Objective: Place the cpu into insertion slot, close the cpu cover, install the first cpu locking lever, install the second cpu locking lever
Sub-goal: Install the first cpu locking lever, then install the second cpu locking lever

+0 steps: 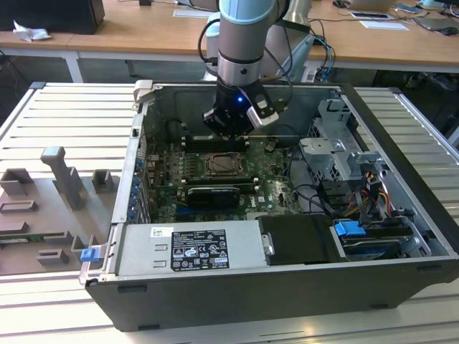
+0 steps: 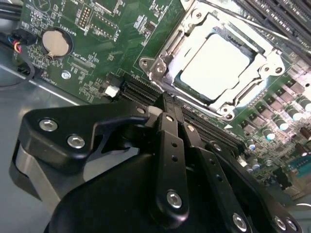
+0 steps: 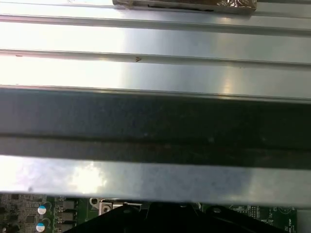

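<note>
Item count, open computer case

One cpu [image 2: 212, 65], one cpu cover [image 2: 252, 92], one insertion slot [image 1: 223, 164], one coin cell [image 2: 57, 42], one power supply [image 1: 188, 248], one claw [image 2: 165, 104], two blue clips [image 1: 349, 229].

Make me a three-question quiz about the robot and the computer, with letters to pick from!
1. Where is the cpu?
A. In the insertion slot
B. On the grey table
C. In the gripper

2. What colour is the circuit board?
A. Red
B. Green
C. White

3. How is the cpu cover?
A. Missing
B. Standing upright
C. Lying down around the cpu

Answers:
1 A, the pale chip sits inside the metal-rimmed socket in the second wrist view.
2 B, the board is green in the second wrist view.
3 C, the silvery frame lies flat with the chip showing through its window.
</note>
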Available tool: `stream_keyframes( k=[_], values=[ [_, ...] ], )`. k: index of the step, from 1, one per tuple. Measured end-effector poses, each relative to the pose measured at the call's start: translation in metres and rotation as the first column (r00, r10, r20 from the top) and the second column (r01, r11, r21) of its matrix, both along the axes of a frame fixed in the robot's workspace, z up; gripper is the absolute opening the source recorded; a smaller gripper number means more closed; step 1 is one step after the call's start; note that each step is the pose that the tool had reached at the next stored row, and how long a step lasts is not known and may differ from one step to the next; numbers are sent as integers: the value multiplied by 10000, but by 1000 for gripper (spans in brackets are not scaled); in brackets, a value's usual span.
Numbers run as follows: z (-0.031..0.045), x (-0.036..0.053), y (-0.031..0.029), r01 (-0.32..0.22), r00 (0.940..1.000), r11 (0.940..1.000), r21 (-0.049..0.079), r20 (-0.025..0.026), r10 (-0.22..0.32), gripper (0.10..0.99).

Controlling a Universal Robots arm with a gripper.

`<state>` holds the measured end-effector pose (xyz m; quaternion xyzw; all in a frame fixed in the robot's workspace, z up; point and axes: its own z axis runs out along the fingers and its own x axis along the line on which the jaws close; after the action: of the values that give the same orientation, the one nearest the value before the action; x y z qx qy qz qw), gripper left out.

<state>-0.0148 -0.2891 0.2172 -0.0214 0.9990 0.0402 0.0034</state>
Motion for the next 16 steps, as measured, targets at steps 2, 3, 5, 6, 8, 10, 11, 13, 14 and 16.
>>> stream_keyframes(
  k=[2, 3, 5, 6, 8, 10, 11, 13, 14, 16],
  values=[
    [0, 0, -14, 0, 10000, 10000, 0, 0, 0, 106],
    [0, 0, -21, 0, 10000, 10000, 0, 0, 0, 106],
    [0, 0, -33, 0, 10000, 10000, 0, 0, 0, 106],
    [0, 0, -39, 0, 10000, 10000, 0, 0, 0, 106],
    [0, 0, -49, 0, 10000, 10000, 0, 0, 0, 106],
    [0, 0, -57, 1, 10000, 10000, 0, 0, -1, 106],
    [0, 0, -61, 1, 10000, 10000, 1, 1, -1, 106],
    [0, 0, -77, 0, 10000, 10000, 0, 0, 0, 106],
    [0, 0, -86, 1, 10000, 10000, 0, 0, -1, 106],
    [0, 0, -118, 0, 10000, 10000, -1, 0, 0, 106]
  ],
)
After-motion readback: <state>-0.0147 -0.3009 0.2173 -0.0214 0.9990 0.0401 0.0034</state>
